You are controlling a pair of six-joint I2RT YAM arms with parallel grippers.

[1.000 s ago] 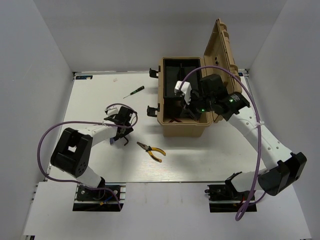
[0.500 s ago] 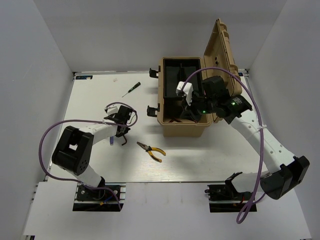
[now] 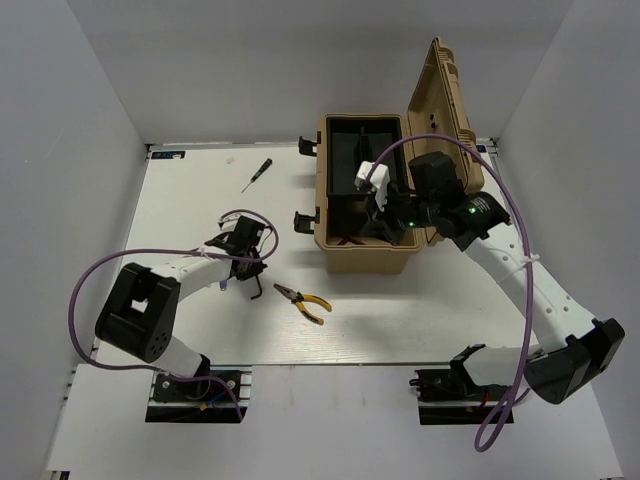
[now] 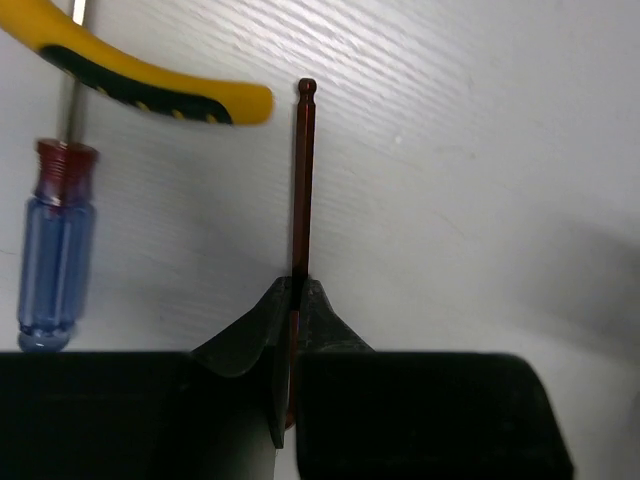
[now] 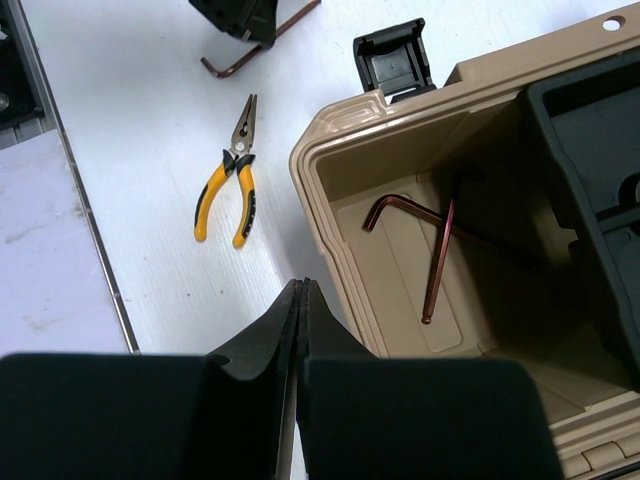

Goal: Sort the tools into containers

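My left gripper is shut on a dark L-shaped hex key, whose long arm sticks out ahead of the jaws over the white table. Beside it lie a blue-handled screwdriver and a yellow plier handle. From above, the left gripper sits just left of the yellow-handled pliers. The tan toolbox stands open, with two hex keys on its floor. Over its near wall hovers my right gripper, shut and holding nothing.
The toolbox lid stands upright on the right side, and black latches stick out from its left wall. A thin dark screwdriver lies at the back left. A black inner tray fills the far part of the box.
The left gripper has closed on the hex key and shifted right, toward the pliers. The right gripper has stayed shut over the toolbox, moving only slightly.
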